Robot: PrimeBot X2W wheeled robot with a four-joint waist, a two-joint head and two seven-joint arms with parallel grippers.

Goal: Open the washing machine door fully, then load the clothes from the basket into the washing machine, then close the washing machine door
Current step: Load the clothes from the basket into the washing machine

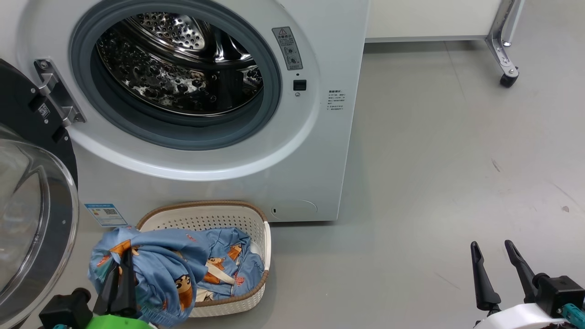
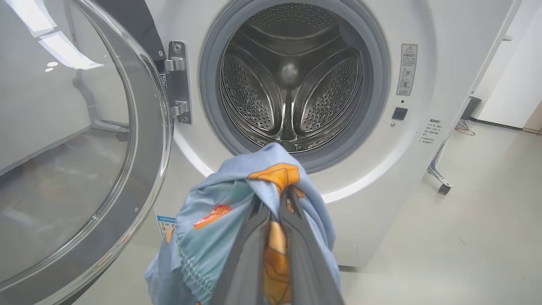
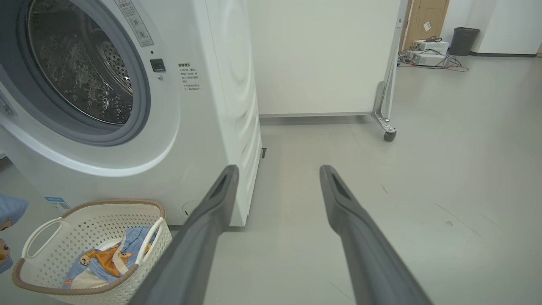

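The white washing machine [image 1: 320,151] stands with its steel drum [image 1: 183,68] bare. Its door [image 1: 32,219], black-rimmed with a glass bowl, is swung wide to the left. My left gripper [image 1: 122,261] is shut on a light blue cartoon-print garment [image 1: 155,274], lifted above the cream basket [image 1: 256,292]. In the left wrist view the garment [image 2: 211,228] hangs from the gripper [image 2: 279,199] below the drum mouth [image 2: 292,84]. More clothes [image 3: 106,262] lie in the basket [image 3: 51,254]. My right gripper [image 1: 496,251] stands open at lower right over bare floor.
A white panel on a metal leg with a caster [image 1: 508,78] stands at the back right. Grey floor [image 1: 457,183] stretches to the right of the machine. Boxes, cables and a dark bin [image 3: 463,40] sit far off by the wall.
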